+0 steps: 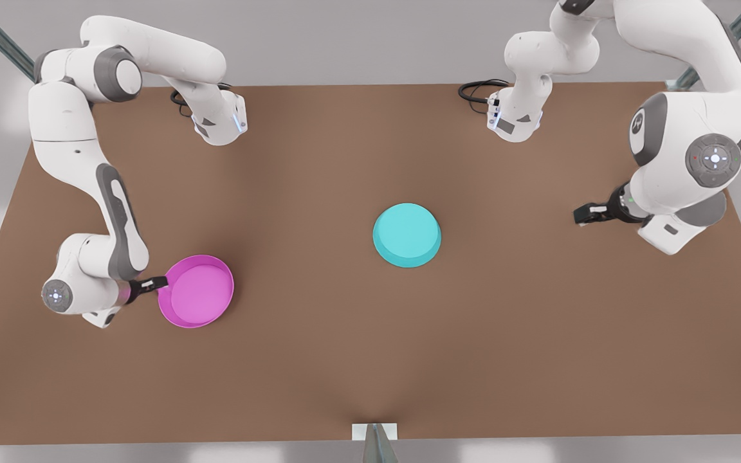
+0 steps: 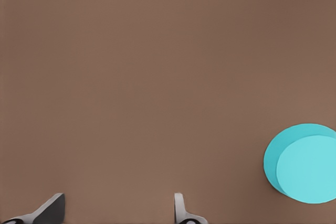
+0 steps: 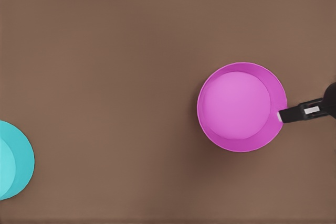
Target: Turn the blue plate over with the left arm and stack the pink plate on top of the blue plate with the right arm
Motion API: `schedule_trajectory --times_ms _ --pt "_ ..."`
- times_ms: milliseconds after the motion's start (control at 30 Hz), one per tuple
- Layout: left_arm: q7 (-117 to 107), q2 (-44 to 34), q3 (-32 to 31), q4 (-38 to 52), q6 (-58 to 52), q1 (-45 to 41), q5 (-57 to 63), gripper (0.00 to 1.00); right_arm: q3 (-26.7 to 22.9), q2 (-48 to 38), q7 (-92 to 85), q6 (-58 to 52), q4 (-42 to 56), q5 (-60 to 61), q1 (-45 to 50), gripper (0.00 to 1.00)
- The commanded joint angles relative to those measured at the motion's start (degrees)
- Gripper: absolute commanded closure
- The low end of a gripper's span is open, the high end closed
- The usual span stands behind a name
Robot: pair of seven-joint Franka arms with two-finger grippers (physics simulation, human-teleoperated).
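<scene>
The brown table (image 1: pixel 370 360) is carrying everything, with a white arm standing at each far corner. The right arm (image 1: pixel 116 212), at the front view's left, is reaching down to the pink plate (image 1: pixel 197 292). The left arm (image 1: pixel 686 161), at the front view's right, is waiting folded, well apart from the blue plate (image 1: pixel 407 235). That blue plate is lying near the table's middle and seems to be resting base-up, its sloping wall flaring down to the table. The pink plate is sitting hollow side up, well apart from the blue one. The right gripper (image 1: pixel 152 283) is pinching the pink plate's raised rim on the side toward its own arm. The left gripper (image 1: pixel 584 214) is hanging over bare table with its fingers (image 2: pixel 51 209) spread wide, holding nothing. Both dishes are looking like light, stiff, smooth plastic, so the thin rim is probably offering the only real hold. A pinch there is likely letting the dish tilt or slip unless it is firm.
</scene>
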Motion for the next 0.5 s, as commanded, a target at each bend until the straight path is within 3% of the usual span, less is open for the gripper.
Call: schedule_trajectory --times_ms 0,133,467 --pt "0.0 -0.11 0.36 -1.22 1.37 -0.18 1.8 0.0 0.0 -0.01 0.0 0.0 -0.39 0.07 -0.11 0.0" --pt "6.93 -2.05 1.51 -10.28 11.49 3.86 1.19 0.0 0.0 -0.01 0.09 3.42 -2.67 0.07 -0.81 0.0" --pt "13.45 -0.2 1.68 -7.64 15.27 6.23 0.05 0.0 0.09 -0.01 3.95 7.03 -6.54 0.16 0.86 0.0"
